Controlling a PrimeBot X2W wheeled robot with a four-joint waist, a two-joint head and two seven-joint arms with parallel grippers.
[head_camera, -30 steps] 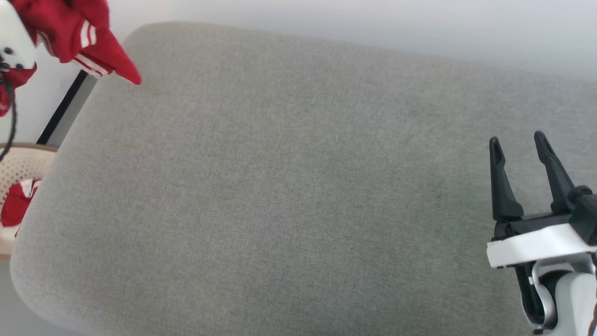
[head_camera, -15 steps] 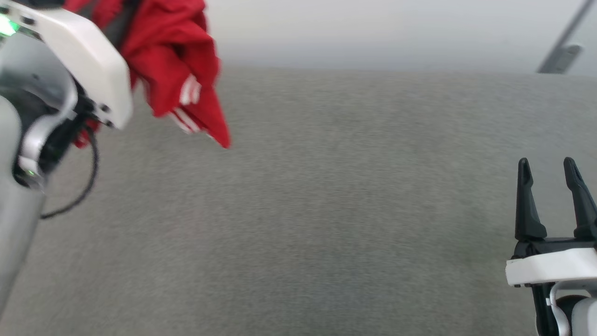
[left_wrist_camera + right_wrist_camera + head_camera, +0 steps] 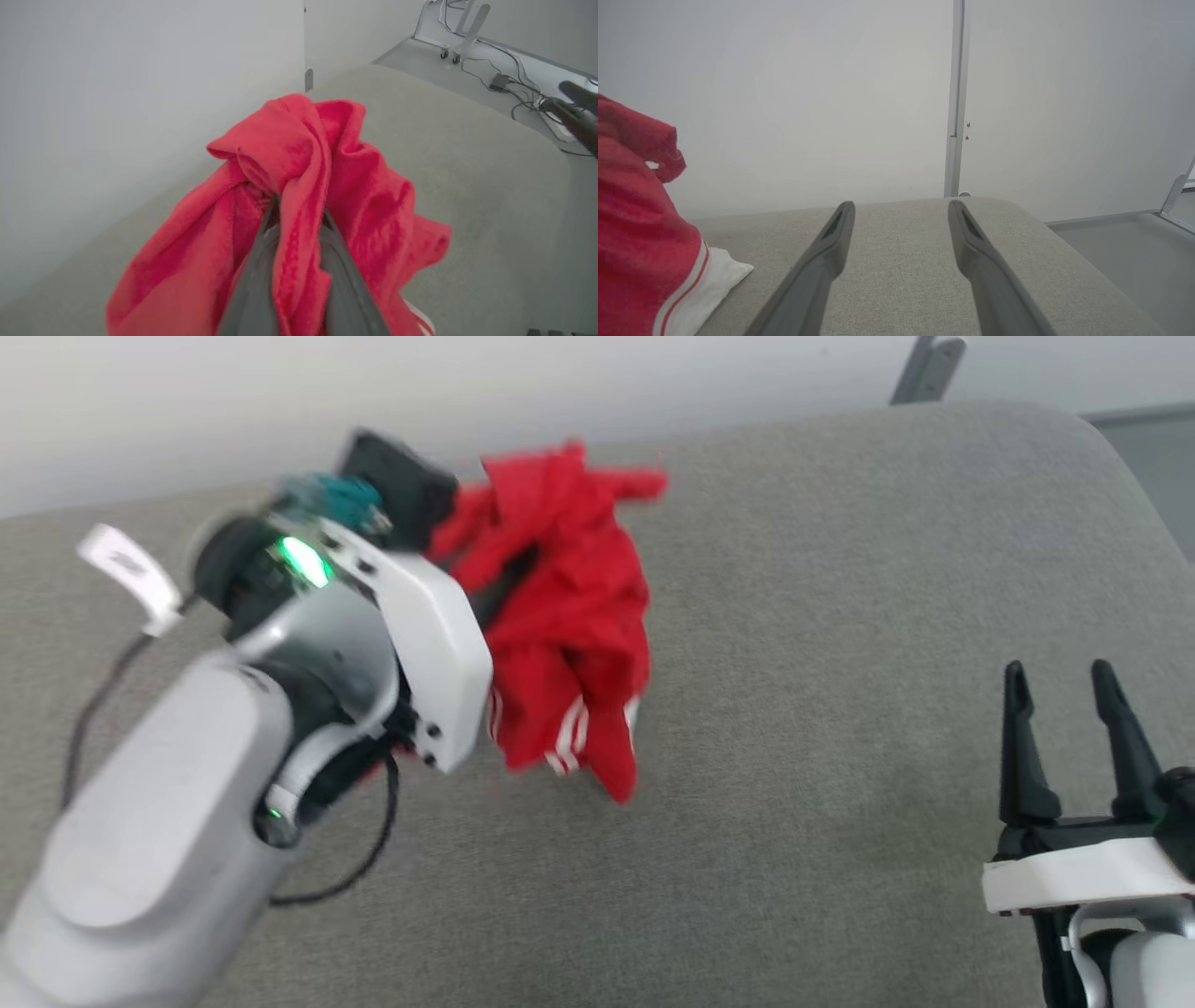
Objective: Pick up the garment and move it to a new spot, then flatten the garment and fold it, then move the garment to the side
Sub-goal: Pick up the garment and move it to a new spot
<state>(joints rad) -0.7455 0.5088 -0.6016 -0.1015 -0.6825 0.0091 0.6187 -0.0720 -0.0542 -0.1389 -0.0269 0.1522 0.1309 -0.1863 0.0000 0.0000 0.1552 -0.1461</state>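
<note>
A wide grey cushion (image 3: 794,616) lies underneath. Above it hangs the bright red garment (image 3: 569,644), bunched up, with a fold pinched between the 2 fingers of the left gripper (image 3: 299,210). Well apart, on the right, the right gripper (image 3: 1060,677) holds nothing, its 2 fingers spread.

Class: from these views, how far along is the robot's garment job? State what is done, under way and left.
Done: the garment is picked up, bunched in the shut left gripper. In hand: it hangs over the grey cushion. Left: setting down, flattening, folding, moving aside; the right gripper is open, empty.
</note>
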